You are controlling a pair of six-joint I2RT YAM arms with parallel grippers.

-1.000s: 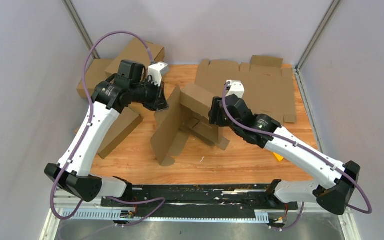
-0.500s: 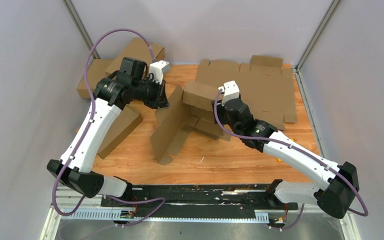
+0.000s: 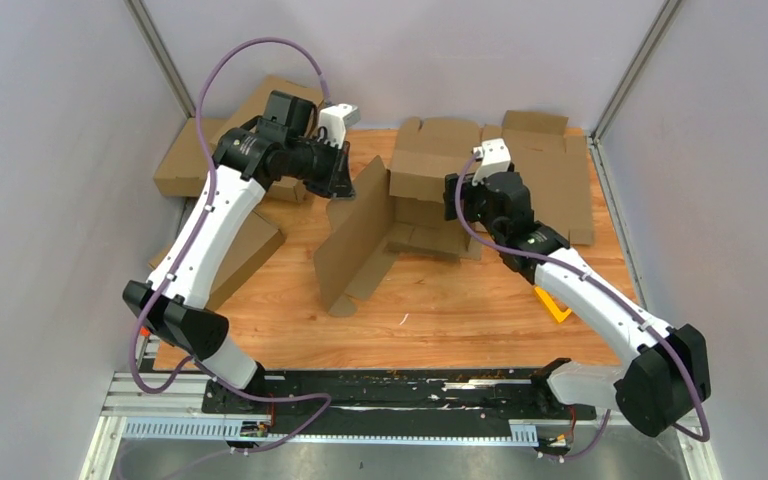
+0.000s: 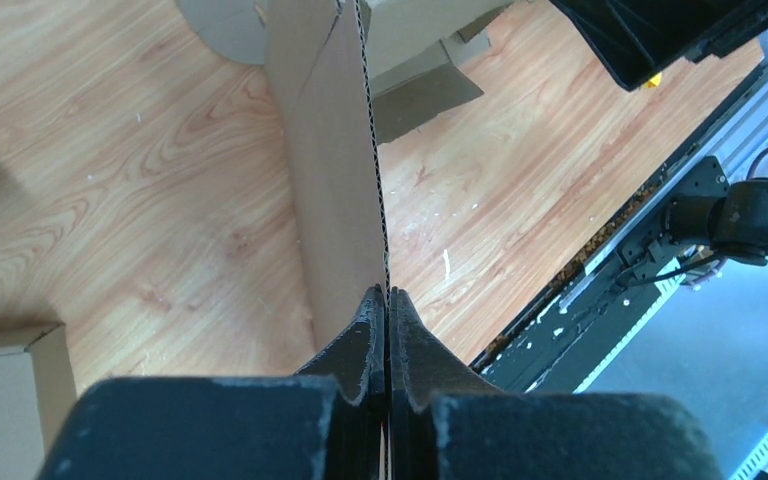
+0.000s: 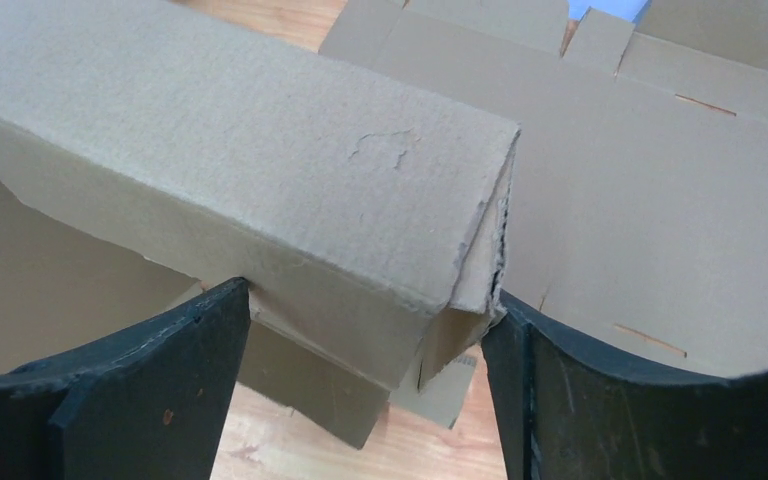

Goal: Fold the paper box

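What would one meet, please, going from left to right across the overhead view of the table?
folded boxes → left gripper → paper box → right gripper → flat cardboard sheet

Left arm (image 3: 195, 240): long links in a glossy white shell, with small dark fasteners dotted along them. Shoulder, elbow and wrist housings are matte black and cylindrical. Right arm (image 3: 600, 300): same build. A purple cable (image 3: 265, 41) runs outside each arm in loose loops from base to wrist. A white boxy camera module (image 3: 338, 120) sits at each wrist. Left end effector (image 4: 388, 300): two black fingers tapering to thin tips, edges scuffed pale. Right end effector (image 5: 365, 300): fingers (image 5: 110, 400) are broad, flat, matte black and faintly scratched.
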